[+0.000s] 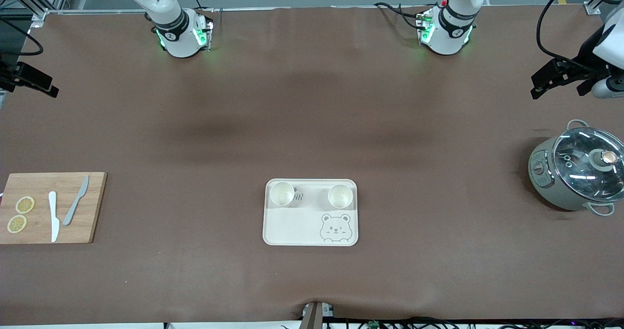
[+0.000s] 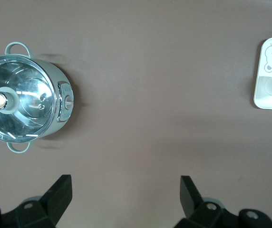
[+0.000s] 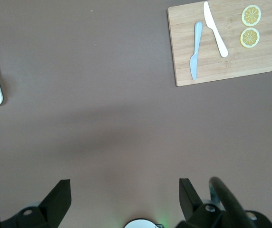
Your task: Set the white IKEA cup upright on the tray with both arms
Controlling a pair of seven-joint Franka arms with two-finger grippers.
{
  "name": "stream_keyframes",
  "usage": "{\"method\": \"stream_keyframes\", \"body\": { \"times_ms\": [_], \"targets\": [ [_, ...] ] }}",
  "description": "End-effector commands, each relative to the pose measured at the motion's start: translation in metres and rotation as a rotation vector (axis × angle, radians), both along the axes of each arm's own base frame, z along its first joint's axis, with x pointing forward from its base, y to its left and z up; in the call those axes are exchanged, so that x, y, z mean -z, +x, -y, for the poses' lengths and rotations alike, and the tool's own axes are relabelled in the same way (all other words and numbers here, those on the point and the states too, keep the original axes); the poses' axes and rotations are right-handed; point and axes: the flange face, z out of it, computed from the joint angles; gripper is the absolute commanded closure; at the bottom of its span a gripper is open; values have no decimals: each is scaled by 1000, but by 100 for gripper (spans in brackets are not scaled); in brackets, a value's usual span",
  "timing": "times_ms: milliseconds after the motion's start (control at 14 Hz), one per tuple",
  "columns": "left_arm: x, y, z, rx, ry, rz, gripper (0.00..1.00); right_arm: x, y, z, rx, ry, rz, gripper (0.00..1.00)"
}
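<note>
Left gripper, right gripper: raised, jaws spread, arms waiting.

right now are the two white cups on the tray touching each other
Apart. The front view shows one cup and the other cup upright on the tray, with bare tray and grey lettering between them.

A wooden cutting board carries two lemon slices, a white knife and a grey knife; well apart from it stands a lidded pot.

Bare table rings the tray; only two cups crowd it.
</note>
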Motion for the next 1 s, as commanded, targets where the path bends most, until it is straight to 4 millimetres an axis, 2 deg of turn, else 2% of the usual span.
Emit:
{"method": "stream_keyframes", "body": {
  "times_ms": [0, 357, 500, 929],
  "targets": [
    [-8, -1, -1, 5, -35, 5, 0, 1, -3, 3, -5, -13, -6, 0],
    [-11, 2, -9, -10, -51, 13, 0, 1, -4, 4, -2, -13, -12, 0],
    [-11, 7, -19, -28, -52, 13, 0, 1, -4, 3, -3, -13, -12, 0],
    [-18, 10, -19, -33, -61, 30, 0, 1, -4, 4, -2, -8, -12, 0]
  ]
}}
